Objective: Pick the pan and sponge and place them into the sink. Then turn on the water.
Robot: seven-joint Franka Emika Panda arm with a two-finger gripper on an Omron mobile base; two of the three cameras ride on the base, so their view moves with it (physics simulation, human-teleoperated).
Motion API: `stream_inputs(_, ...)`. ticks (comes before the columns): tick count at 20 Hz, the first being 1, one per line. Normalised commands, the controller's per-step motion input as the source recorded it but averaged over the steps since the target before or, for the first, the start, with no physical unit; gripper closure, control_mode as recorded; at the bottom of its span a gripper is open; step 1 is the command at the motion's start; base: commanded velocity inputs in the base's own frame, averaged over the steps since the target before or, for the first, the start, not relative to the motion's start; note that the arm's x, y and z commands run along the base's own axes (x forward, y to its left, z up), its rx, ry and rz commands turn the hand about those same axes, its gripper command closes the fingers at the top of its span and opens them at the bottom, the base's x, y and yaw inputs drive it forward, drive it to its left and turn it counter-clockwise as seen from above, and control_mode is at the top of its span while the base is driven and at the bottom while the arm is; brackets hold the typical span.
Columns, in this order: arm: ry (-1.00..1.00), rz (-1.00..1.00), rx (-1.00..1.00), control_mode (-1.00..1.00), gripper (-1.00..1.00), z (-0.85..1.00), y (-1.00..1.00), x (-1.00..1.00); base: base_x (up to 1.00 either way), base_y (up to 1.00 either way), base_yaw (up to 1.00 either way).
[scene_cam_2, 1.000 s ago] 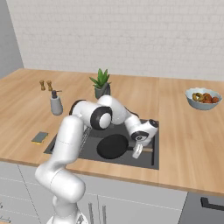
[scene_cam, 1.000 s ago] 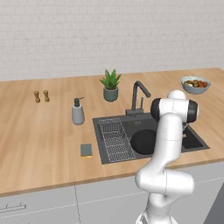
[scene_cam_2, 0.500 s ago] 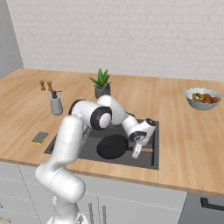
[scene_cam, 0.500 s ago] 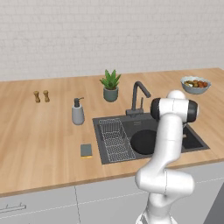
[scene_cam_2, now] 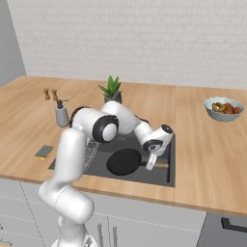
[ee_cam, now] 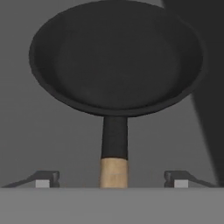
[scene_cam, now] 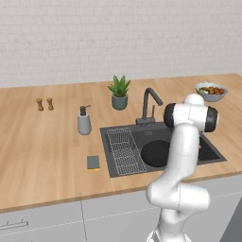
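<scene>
Released just now, one pan lies in one sink, seemingly flat.

Matt black pan, wooden counter

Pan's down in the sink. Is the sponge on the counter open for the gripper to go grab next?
Probably yes. The sponge lies flat on bare counter left of the sink, nothing on or against it. The gripper is open, straddling the pan handle.

We see the black pan lying flat in the dark sink, wooden handle outward; the sponge lies on the bench beside it.
</scene>
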Motion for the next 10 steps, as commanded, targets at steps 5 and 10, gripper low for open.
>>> stream_inputs(5, -0.07, 0.00, -0.02, -1.00, -1.00, 0.80, -0.06, -0.67, 0.00, 0.00, 0.00)
stream_inputs(10, 0.00, -0.08, -0.05, -1.00, -1.00, 1.00, 0.00, -0.55, 0.00, 0.00, 0.00)
